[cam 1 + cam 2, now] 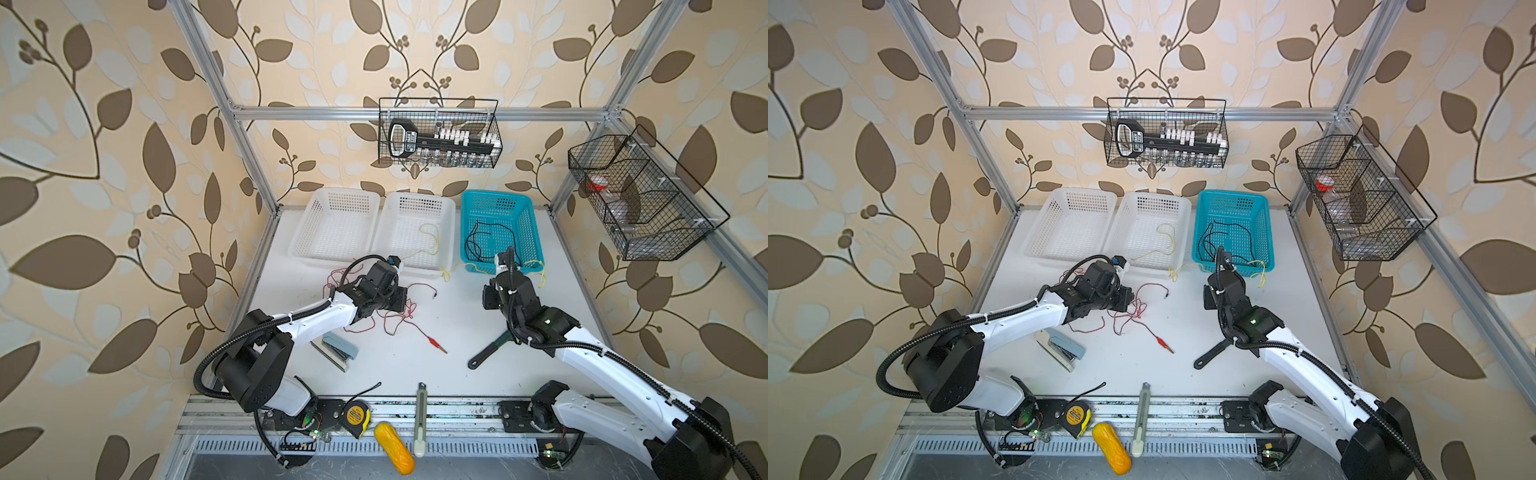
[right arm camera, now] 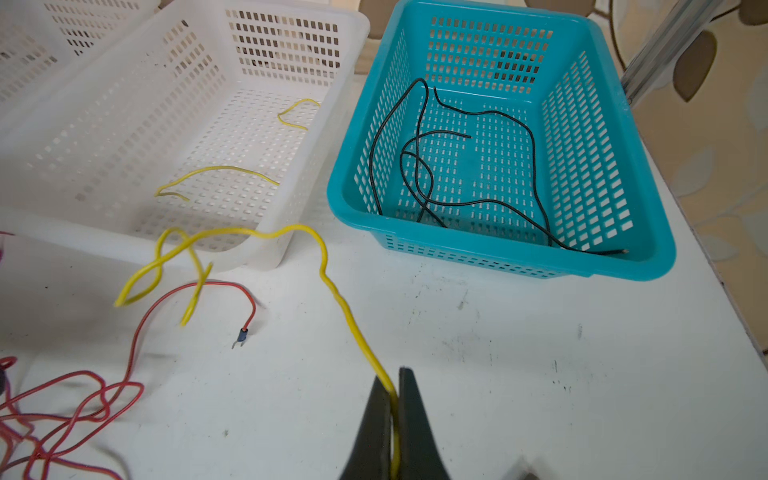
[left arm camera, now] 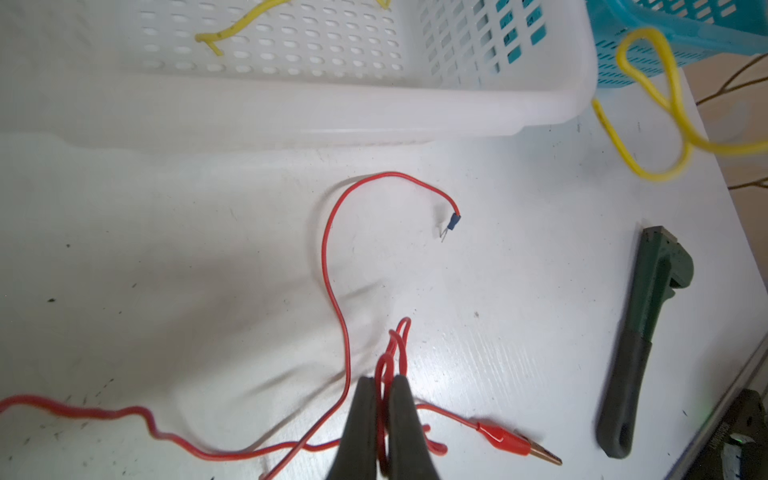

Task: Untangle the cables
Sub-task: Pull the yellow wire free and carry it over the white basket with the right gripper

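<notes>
Left gripper (image 3: 383, 380): dark, smooth tapered jaws clenched on a loop of the red cable (image 3: 332, 266). This thin, glossy cable lies in loose coils on the table (image 1: 415, 332). One end carries a red alligator clip (image 3: 505, 438) with a bare metal nose; the other ends in a small blue fork terminal (image 3: 454, 219).

Right gripper (image 2: 392, 376): jaws clamped on the yellow cable (image 2: 332, 286), which rises in a kinked, twisted line to loops in front of the white basket (image 2: 124, 245). A second yellow cable (image 2: 220, 168) lies inside that basket.

The black cable (image 2: 490, 202) lies in loose curves inside the turquoise basket (image 2: 498, 257). Both baskets are perforated plastic with rounded rims.

Surface: white tabletop, scuffed and speckled with dark marks. Also on it are a green-and-black pipe wrench (image 3: 640, 332) and a grey-blue stapler (image 1: 338, 349). A yellow tape measure (image 1: 357, 415) sits on the front rail.

Enclosure: aluminium frame (image 1: 415, 113), black wire baskets hung on it, beige wallpaper with brown leaves.
</notes>
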Motion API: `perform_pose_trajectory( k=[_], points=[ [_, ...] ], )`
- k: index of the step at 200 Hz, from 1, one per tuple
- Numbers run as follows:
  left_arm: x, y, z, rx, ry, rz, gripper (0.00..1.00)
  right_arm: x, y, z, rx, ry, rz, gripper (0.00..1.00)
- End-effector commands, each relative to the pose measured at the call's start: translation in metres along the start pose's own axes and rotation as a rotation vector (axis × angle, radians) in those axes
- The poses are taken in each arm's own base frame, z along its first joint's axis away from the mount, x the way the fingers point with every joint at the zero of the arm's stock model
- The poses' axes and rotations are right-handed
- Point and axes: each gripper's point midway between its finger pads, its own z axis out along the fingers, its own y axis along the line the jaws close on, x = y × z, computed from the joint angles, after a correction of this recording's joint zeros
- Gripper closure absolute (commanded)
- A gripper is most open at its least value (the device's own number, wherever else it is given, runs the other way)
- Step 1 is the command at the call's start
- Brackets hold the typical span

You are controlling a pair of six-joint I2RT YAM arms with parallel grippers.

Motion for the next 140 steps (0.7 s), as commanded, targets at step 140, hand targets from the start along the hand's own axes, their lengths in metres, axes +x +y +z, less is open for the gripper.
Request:
perform_pose_trajectory(
  k=[140],
  points=[
    [-0.018,-0.019,-0.032,0.117,-0.137,0.032,1.00,-0.068,0.137,0.095,-0.357,0.010,-0.208,1.00]
  ],
)
